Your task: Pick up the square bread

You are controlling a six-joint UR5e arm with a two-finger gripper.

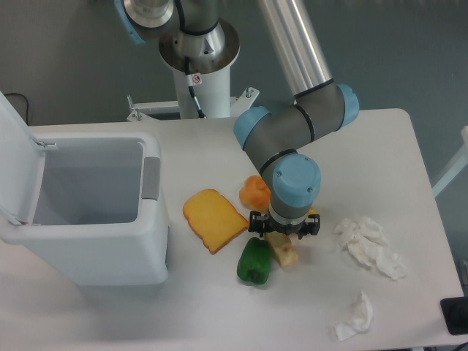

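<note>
Directly beneath the claw (pixel 281 235), whose black fingers are spread wide open, the square bread (pixel 284 250) lies on the bench (pixel 380 161) touching the green pepper (pixel 255 261), probably light, soft and crushable, best pinched gently across its crusted sides.

A small red prohibition sign (pixel 194 79) marks the robot base (pixel 199 44).

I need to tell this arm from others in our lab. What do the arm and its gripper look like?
The arm has silver metal tubes, grey joint housings and light blue round caps. A black cable runs down its white base column, beside a small red-and-white sticker. The gripper is small and black.
</note>
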